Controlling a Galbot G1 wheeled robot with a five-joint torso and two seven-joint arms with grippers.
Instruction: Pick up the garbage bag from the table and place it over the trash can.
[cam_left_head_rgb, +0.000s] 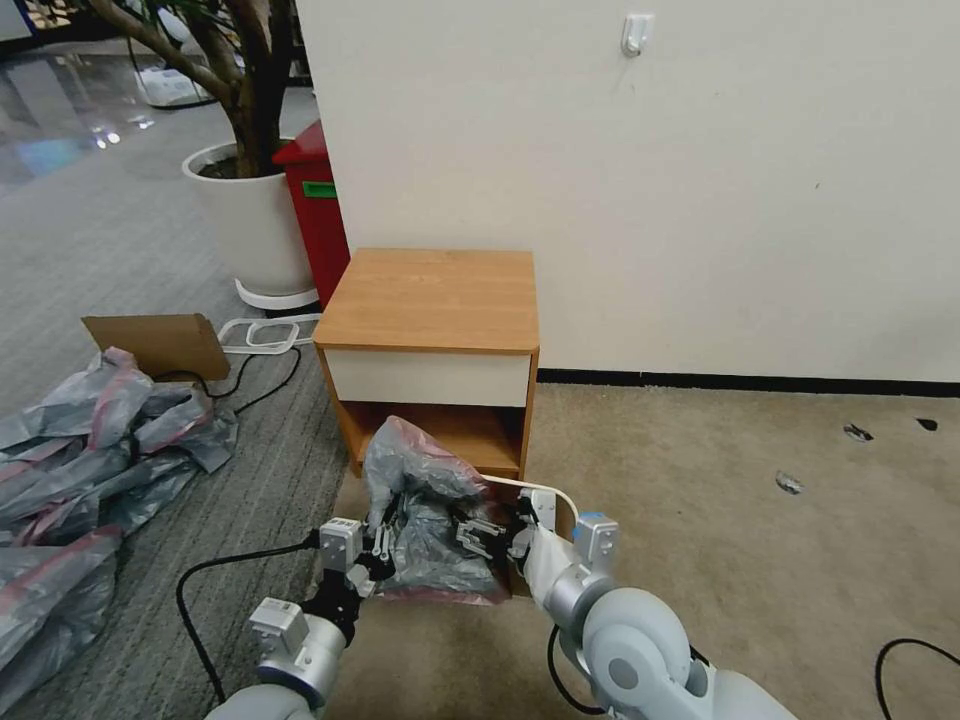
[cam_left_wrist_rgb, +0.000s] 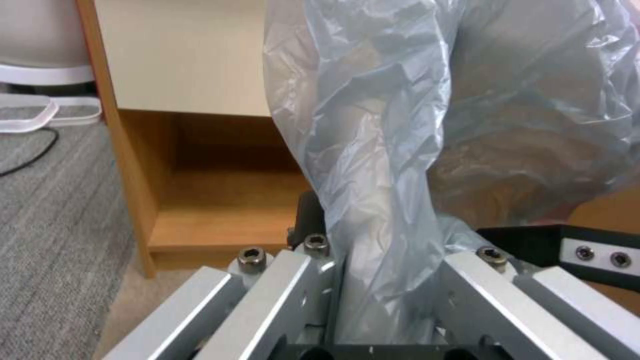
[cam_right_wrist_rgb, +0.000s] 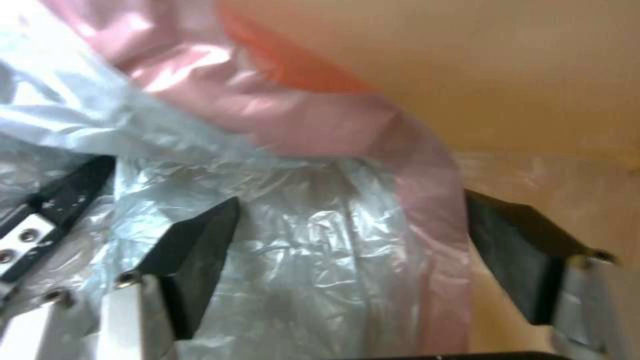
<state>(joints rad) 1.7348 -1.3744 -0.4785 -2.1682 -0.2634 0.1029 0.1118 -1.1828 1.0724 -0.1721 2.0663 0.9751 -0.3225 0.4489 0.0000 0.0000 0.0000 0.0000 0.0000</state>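
While both arms reach low in front of the counter, the left end effector has its fingers closed on a gathered fold of the garbage bag, as the left wrist view shows with plastic pinched between the metal fingers. The right end effector stands with its black pads spread wide, the bag's grey film and pink rim lying between them but not clamped. The bag hangs bunched between the two end effectors, just in front of the counter's open lower shelf and draped over the near left part of the trash can, whose white rim peeks out on the right. Judging from this, the placing step is under way; the next move calls for spreading the bag's mouth and pulling the rim down over every edge of the trash can.
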